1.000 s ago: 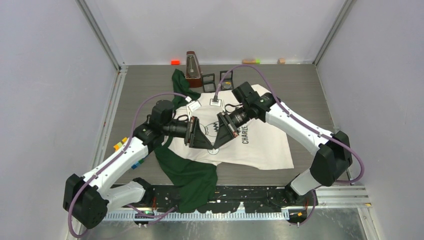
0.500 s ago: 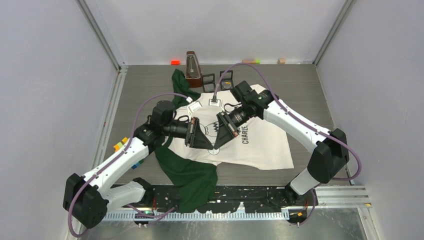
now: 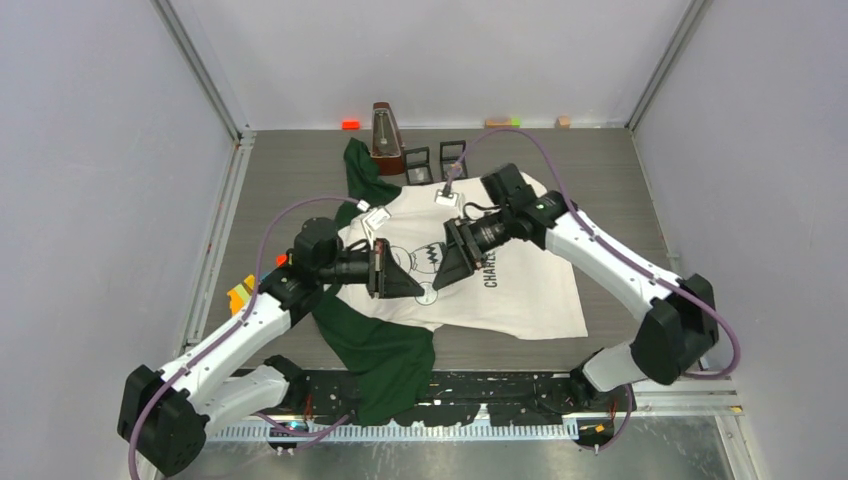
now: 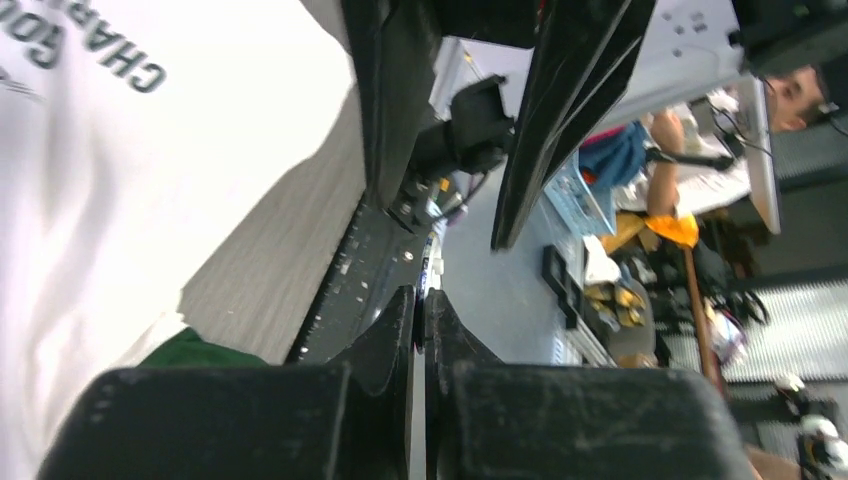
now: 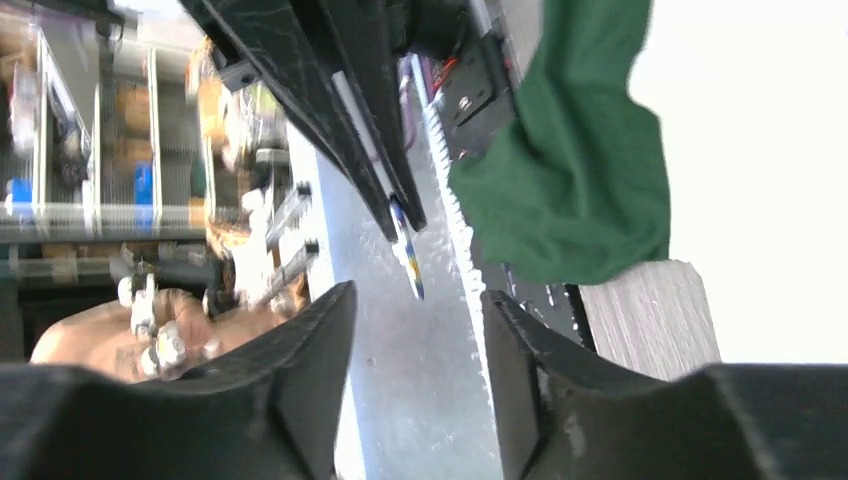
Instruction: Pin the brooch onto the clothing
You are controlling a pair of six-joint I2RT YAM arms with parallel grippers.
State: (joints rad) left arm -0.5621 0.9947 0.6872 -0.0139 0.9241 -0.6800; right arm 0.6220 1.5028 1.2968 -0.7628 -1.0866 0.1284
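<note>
The clothing (image 3: 530, 290), a white T-shirt with dark green sleeves, lies spread on the grey table. My two grippers meet tip to tip above its printed front. The left gripper (image 3: 413, 289) is shut, its tips (image 4: 420, 295) pressed on a thin piece. In the right wrist view that piece is a small blue and yellow brooch (image 5: 408, 262) sticking out of the left fingers (image 5: 330, 90). The right gripper (image 3: 433, 288) stands open (image 5: 420, 295), its jaws a short way off the brooch and touching nothing. A green sleeve (image 5: 570, 160) lies below.
A wooden metronome (image 3: 385, 135) and two small black frames (image 3: 418, 165) (image 3: 453, 158) stand behind the shirt. Small coloured blocks (image 3: 350, 124) (image 3: 500, 122) lie along the back wall. A green sleeve (image 3: 385, 350) drapes over the front rail (image 3: 500, 395). Walls close in both sides.
The left gripper has closed on the brooch, and the right gripper has opened and let it go. Both arms shifted slightly, the right wrist drawing back to the right.
</note>
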